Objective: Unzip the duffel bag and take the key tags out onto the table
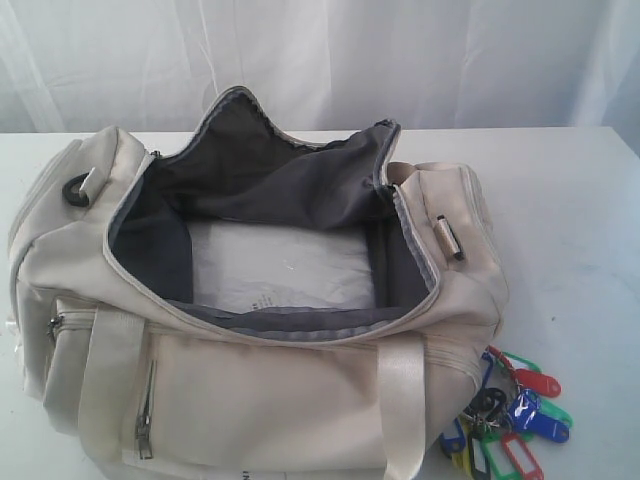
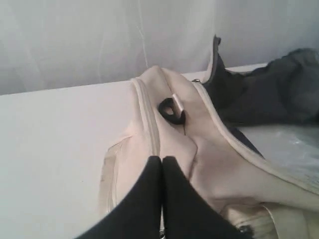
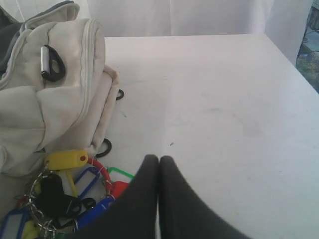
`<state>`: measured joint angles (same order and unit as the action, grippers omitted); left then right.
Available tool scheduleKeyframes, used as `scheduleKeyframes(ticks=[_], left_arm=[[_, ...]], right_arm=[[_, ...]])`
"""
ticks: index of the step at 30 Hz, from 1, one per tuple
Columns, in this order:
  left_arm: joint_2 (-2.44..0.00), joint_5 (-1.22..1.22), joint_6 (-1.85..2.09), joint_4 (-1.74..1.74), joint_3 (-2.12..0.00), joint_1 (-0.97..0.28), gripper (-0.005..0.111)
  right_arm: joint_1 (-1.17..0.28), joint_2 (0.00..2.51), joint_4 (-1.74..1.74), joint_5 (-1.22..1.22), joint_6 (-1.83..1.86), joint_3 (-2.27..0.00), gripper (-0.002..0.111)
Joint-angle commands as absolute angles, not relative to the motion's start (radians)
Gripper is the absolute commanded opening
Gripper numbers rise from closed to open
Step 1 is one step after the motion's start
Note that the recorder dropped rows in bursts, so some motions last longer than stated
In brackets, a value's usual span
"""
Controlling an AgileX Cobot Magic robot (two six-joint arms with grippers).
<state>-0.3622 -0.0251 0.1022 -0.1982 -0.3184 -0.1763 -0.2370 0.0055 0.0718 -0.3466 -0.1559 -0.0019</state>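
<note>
Key tags [image 1: 515,415] of bright plastic lie on the white table [image 1: 570,230], near its front edge, beside the unzipped cream cloth duffel bag [image 1: 250,380]. Left gripper [image 2: 162,164] and right gripper [image 3: 158,164] are closed, empty. Job looks done; nothing left to grab.

The duffel bag [image 1: 250,330] lies on the desk [image 1: 570,230], filling the left and centre; the key tags [image 1: 510,420] lie at lower right, touching it.
</note>
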Motion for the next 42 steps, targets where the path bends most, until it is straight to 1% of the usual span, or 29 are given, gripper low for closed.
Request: scheduleKeyframes(ticks=[1, 4, 6, 8, 11, 22, 27, 31, 35, 42], left_arm=[[-0.222, 0.084, 0.006, -0.261, -0.121, -0.081, 0.000], [-0.121, 0.084, -0.076, -0.263, 0.000, -0.016, 0.000], [-0.085, 0.070, -0.114, -0.263, 0.000, -0.002, 0.000], [-0.046, 0.000, -0.104, -0.263, 0.000, 0.002, 0.000], [-0.013, 0.000, -0.100, -0.263, 0.000, 0.002, 0.000], [-0.008, 0.007, -0.093, -0.258, 0.000, 0.002, 0.000], [-0.008, -0.007, -0.091, -0.100, 0.000, 0.002, 0.000], [0.000, -0.071, -0.038, -0.085, 0.000, 0.002, 0.000], [0.000, -0.215, 0.000, -0.085, 0.000, 0.010, 0.000], [0.000, -0.219, 0.000, -0.083, 0.000, 0.012, 0.000]], right_arm=[[-0.237, 0.000, 0.082, -0.344, -0.149, 0.000, 0.000], [-0.237, 0.000, 0.082, -0.344, -0.149, 0.000, 0.000], [-0.237, 0.000, 0.082, -0.344, -0.149, 0.000, 0.000], [-0.237, 0.000, 0.082, -0.344, -0.149, 0.000, 0.000], [-0.237, 0.000, 0.082, -0.344, -0.151, 0.000, 0.000], [-0.237, 0.000, 0.080, -0.344, -0.151, 0.000, 0.000], [-0.237, 0.000, 0.080, -0.344, -0.151, 0.000, 0.000], [-0.237, 0.000, 0.080, -0.344, -0.151, 0.000, 0.000], [-0.237, 0.000, 0.080, -0.344, -0.151, 0.000, 0.000], [-0.237, 0.000, 0.080, -0.344, -0.151, 0.000, 0.000]])
